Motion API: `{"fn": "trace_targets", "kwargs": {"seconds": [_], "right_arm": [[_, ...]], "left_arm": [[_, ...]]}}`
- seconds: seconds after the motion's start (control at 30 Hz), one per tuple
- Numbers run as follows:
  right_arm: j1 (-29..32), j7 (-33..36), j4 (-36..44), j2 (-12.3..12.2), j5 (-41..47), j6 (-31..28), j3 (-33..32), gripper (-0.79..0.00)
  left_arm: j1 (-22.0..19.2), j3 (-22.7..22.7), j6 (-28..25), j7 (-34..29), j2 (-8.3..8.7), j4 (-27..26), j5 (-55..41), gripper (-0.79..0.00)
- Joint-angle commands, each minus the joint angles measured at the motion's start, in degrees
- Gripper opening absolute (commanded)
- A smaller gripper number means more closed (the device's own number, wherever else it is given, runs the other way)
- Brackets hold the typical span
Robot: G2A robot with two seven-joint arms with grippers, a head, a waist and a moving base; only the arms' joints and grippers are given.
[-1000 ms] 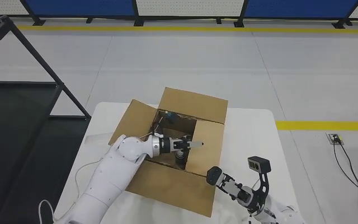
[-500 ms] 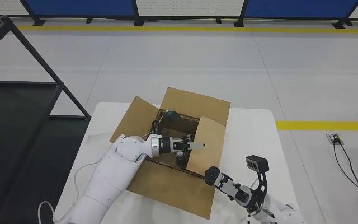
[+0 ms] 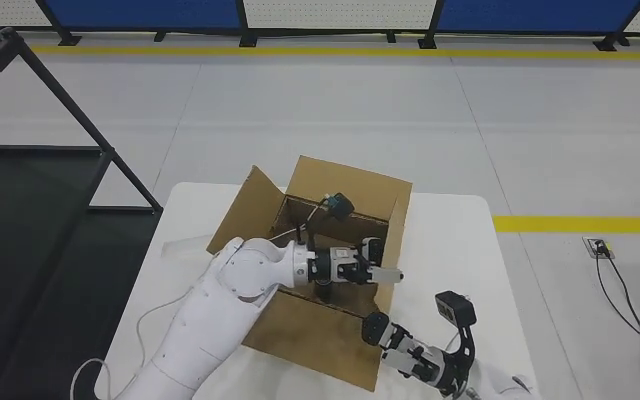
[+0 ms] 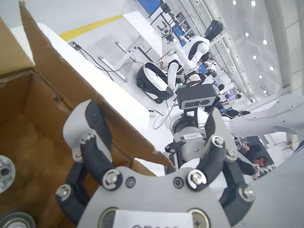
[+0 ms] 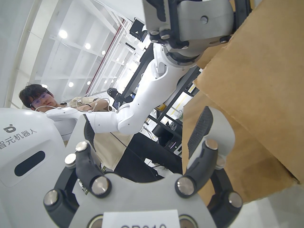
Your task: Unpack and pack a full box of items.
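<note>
From the top view, the box (image 3: 350, 185) sits open in the middle of the white bench (image 3: 450, 235). Your left arm (image 3: 255, 285) lies across its mouth and hides most of what is inside. The left gripper (image 3: 390, 273) reaches out over the upright right flap (image 3: 400, 225). The near flap (image 3: 300, 335) is folded outward toward you. The right gripper (image 3: 376, 327) sits low, just beside that flap's corner and outside the box. Around the bench you have grey floor, a yellow line (image 3: 565, 224), a floor socket (image 3: 598, 247) with its cable, and a black frame (image 3: 70, 120).

In the left wrist view, the left gripper (image 4: 152, 112) has its jaws spread wide and grips nothing. The right flap (image 4: 40, 48) stands in the way, its torn edge running up between the two fingers (image 4: 95, 119). One finger is on the box side and the other on the bench side. Down in the box you can see two round metal-topped items (image 4: 4, 173), but not what they are. The right arm's black camera block (image 4: 197, 98) is past the flap. Another robot (image 4: 197, 48) stands far off in the hall.

In the right wrist view, the right gripper (image 5: 144, 131) also has its jaws apart and holds nothing. One finger (image 5: 204, 124) is just beside the brown wall of the box (image 5: 261, 72); you cannot tell whether it touches. The left gripper (image 5: 201, 8) hangs farther off against the cardboard.
</note>
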State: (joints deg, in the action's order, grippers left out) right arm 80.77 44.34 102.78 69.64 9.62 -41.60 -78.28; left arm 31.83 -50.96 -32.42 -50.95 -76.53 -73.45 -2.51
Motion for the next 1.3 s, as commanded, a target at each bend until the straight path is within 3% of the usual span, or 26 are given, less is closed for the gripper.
{"fn": "trace_targets", "kwargs": {"seconds": [0.0, 0.4, 0.7, 1.0, 1.27], "right_arm": [[0.54, -2.71, 0.27, 0.08, -1.32, -0.29, 0.03, 0.000], [5.11, -14.59, 1.56, 0.38, -7.60, -6.73, 0.19, 0.000], [8.67, -25.96, 2.97, 0.76, -12.81, -3.76, -2.20, 0.000], [7.35, -33.82, 3.12, 1.23, -14.24, 5.55, -3.52, 0.000], [4.17, -37.54, 0.47, 1.62, -13.49, 14.90, -3.83, 0.000]], "left_arm": [[-0.13, 0.95, 1.04, 0.93, -0.30, -1.10, 0.81, 0.000], [-4.34, 6.70, 2.03, 4.28, -3.03, 2.64, 1.29, 0.000], [-5.94, 7.08, 0.95, 4.59, -3.95, 5.27, 0.47, 0.000], [-1.68, 0.09, -0.78, 7.38, -1.70, 0.00, 5.48, 0.000], [9.62, -13.28, -0.35, 12.66, 2.18, -12.09, 14.34, 0.000]]}}
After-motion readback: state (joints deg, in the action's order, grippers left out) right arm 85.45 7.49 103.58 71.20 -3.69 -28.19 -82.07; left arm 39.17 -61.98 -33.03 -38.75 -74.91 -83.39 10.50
